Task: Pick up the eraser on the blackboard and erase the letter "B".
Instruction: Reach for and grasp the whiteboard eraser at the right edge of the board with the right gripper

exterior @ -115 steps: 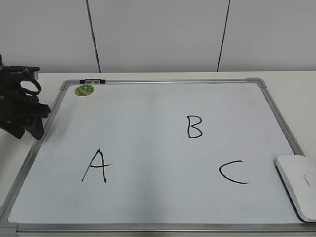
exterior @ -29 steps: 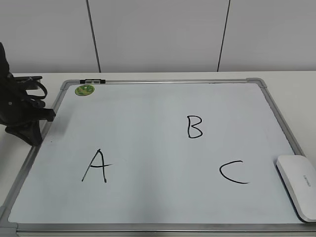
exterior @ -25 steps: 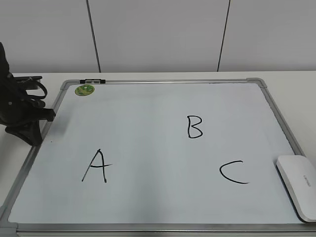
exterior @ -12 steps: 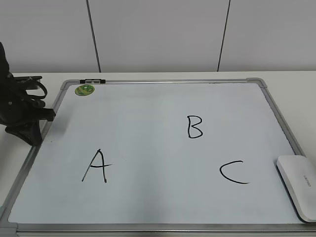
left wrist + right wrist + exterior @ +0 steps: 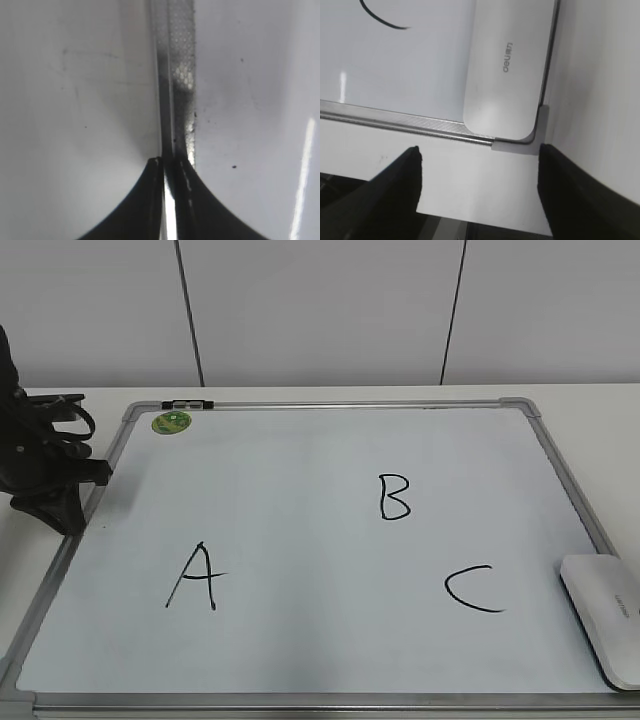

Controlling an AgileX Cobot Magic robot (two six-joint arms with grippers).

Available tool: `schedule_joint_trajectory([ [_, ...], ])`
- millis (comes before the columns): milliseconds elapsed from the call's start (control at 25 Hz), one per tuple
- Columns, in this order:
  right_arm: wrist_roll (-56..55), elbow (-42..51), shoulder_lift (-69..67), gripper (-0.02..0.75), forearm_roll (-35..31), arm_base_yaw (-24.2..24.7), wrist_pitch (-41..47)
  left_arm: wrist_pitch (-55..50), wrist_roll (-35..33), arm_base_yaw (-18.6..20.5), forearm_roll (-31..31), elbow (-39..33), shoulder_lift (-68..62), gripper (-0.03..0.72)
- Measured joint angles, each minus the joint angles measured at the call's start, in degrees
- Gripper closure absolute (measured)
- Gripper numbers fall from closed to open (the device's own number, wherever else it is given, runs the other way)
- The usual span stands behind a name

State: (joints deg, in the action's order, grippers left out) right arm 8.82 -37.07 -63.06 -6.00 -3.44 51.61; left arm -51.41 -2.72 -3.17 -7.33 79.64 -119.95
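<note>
The white eraser [image 5: 604, 617] lies flat at the whiteboard's [image 5: 300, 450] near right corner, right of the "C". The black letter "B" [image 5: 394, 497] is right of the board's middle, untouched. In the right wrist view the eraser [image 5: 505, 70] fills the grey corner of the frame. My right gripper [image 5: 479, 150] is open and empty, hovering over bare table just off that corner; it is out of the exterior view. My left gripper [image 5: 68, 515] is shut and empty at the board's left frame. In the left wrist view its tips [image 5: 170, 161] sit over the frame strip [image 5: 177, 75].
A black "A" [image 5: 193, 578] is at the near left and a black "C" [image 5: 472, 589] at the near right. A round green sticker [image 5: 171, 422] sits at the far left corner. The table's edge [image 5: 470, 217] is just behind my right gripper.
Since the earliest frame my left gripper has shifted slightly right, onto the board's left frame. Over the last second nothing has visibly moved.
</note>
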Motion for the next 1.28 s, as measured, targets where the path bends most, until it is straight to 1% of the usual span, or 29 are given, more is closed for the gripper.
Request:
schedule_joint_trajectory([
  [40,-0.07,0.00,-0.90,0.178,0.00,-0.12,-0.72,0.00,0.00,0.00,-0.12,0.00,0.00,0.677],
  [280,-0.76,-0.10,-5.99,0.078,1.49,-0.12,-5.95,0.00,0.00,0.00,-0.12,0.00,0.00,0.677],
  [400,-1.53,-0.10,-8.53,0.067,1.60,-0.12,-8.43,0.00,0.00,0.00,-0.12,0.00,0.00,0.677],
  [800,-5.37,-0.25,-20.01,0.067,2.20,-0.12,-15.93,-0.13,0.00,0.00,-0.12,0.00,0.00,0.677],
  [1120,-5.75,-0.37,-24.82,0.070,2.20,-0.12,-20.06,-0.17,0.00,0.00,-0.12,0.00,0.00,0.677],
  [1200,-5.75,-0.37,-25.31,0.080,2.20,-0.12,-20.43,-0.17,0.00,0.00,-0.12,0.00,0.00,0.677],
  [1280,-5.75,-0.37,-25.52,0.118,2.45,-0.12,-20.61,-0.17,0.00,0.00,-0.12,0.00,0.00,0.677],
])
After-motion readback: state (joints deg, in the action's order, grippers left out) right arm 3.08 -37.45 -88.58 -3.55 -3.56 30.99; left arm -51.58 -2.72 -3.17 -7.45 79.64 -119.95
